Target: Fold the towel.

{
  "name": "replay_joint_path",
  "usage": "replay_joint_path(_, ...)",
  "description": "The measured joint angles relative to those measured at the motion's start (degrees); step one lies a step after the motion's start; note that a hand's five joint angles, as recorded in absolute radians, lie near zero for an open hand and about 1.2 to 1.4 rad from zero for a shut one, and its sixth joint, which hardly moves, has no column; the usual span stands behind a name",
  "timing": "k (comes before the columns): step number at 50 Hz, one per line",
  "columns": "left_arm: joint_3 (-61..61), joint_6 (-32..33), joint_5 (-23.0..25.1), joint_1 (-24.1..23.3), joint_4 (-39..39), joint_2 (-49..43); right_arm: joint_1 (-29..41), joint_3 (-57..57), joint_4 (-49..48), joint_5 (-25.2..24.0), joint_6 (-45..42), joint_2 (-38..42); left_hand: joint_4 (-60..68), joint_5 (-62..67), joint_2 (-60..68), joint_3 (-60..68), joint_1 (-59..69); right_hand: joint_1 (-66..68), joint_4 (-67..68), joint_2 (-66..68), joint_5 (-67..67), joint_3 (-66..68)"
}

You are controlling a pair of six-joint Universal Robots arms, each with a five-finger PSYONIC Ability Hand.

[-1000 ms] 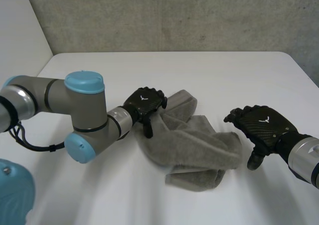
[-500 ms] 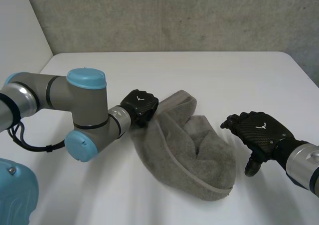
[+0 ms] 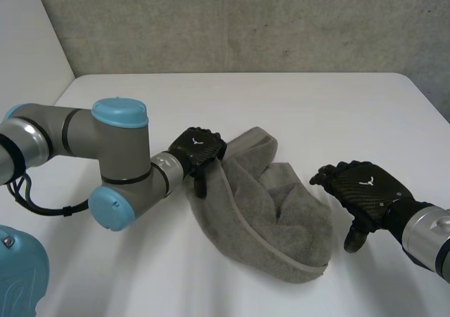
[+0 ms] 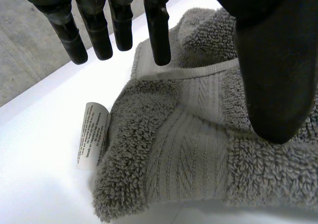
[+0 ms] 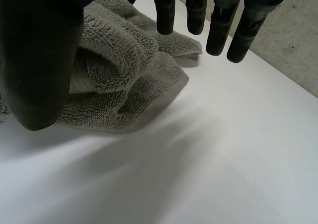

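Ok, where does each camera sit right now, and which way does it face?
Head view: behind and between the arms, looking down at the white table and grey towel; both arms, left hand and right hand show.
Left wrist view: on the left wrist, facing a towel corner with a white label; own fingers, thumb.
Right wrist view: on the right wrist, facing the towel's edge; own fingers, thumb.
Shared: all see the towel.

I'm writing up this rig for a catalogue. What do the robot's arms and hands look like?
The left arm is a grey tube with rounded light-blue caps at its joints; the right arm shows a silver wrist cuff. Both the left hand and the right hand are black, with a small white mark on the back.
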Motion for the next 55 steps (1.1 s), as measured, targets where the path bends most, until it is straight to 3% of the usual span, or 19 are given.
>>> replay_joint_path(11, 0.3, 6.31, -0.17, -0.15, -0.2, -1.69, 0.04, 0.39, -0.53, 0.03, -0.09, 0.06, 0.0, 0.25, 0.0, 0.0, 0.0, 0.0, 0.0, 0.0, 0.0, 0.0)
replay_joint_path(14, 0.41, 7.54, -0.24, -0.18, -0.28, -2.05, 0.04, 0.5, -0.58, 0.02, -0.18, 0.08, 3.47, 6.23, 3.79, 3.46, 3.94, 0.0, 0.0, 0.0, 0.0, 0.0)
replay_joint_path(19, 0.5, 8.22, -0.25, -0.22, -0.46, -2.14, 0.04, 0.65, -0.6, 0.02, -0.3, 0.09, 15.86, 17.72, 16.18, 15.74, 16.4, 0.0, 0.0, 0.0, 0.0, 0.0)
replay_joint_path(25, 0.54, 8.14, -0.22, -0.36, -1.37, -1.42, 0.08, 0.78, -0.6, 0.02, -0.32, 0.09, 46.06, 48.26, 46.28, 45.43, 46.33, -0.01, 0.0, 0.0, 0.0, 0.0)
replay_joint_path(33, 0.21, 7.73, -0.21, -0.61, -3.04, 1.46, 0.21, 0.98, -0.63, 0.02, -0.32, 0.09, 59.22, 56.91, 58.78, 58.27, 54.29, -0.01, 0.0, 0.0, 0.0, 0.0)
replay_joint_path(37, -0.11, 7.49, -0.16, -0.79, -3.67, 2.69, 0.49, 1.02, -0.66, 0.04, -0.31, 0.09, 56.69, 55.8, 56.67, 56.35, 53.34, -0.01, 0.0, 0.0, 0.0, 0.0)
replay_joint_path(42, -0.65, 7.32, 0.28, -1.63, -4.12, 3.69, 0.86, 1.09, -0.68, 0.1, -0.34, 0.09, 11.59, 12.98, 11.39, 12.08, 11.38, -0.01, 0.0, 0.0, 0.0, 0.0)
replay_joint_path(44, -0.75, 7.39, 0.43, -1.92, -4.16, 3.75, 0.92, 1.1, -0.68, 0.1, -0.37, 0.09, 4.68, 5.74, 4.22, 4.65, 3.95, -0.01, 0.0, 0.0, 0.0, 0.0)
replay_joint_path(55, 0.58, 9.83, 0.65, -3.71, -4.59, 1.57, 1.03, 1.32, -0.7, 0.11, -0.5, 0.1, 3.43, 4.26, 3.28, 3.52, 2.94, -0.02, 0.0, 0.0, 0.0, 0.0)
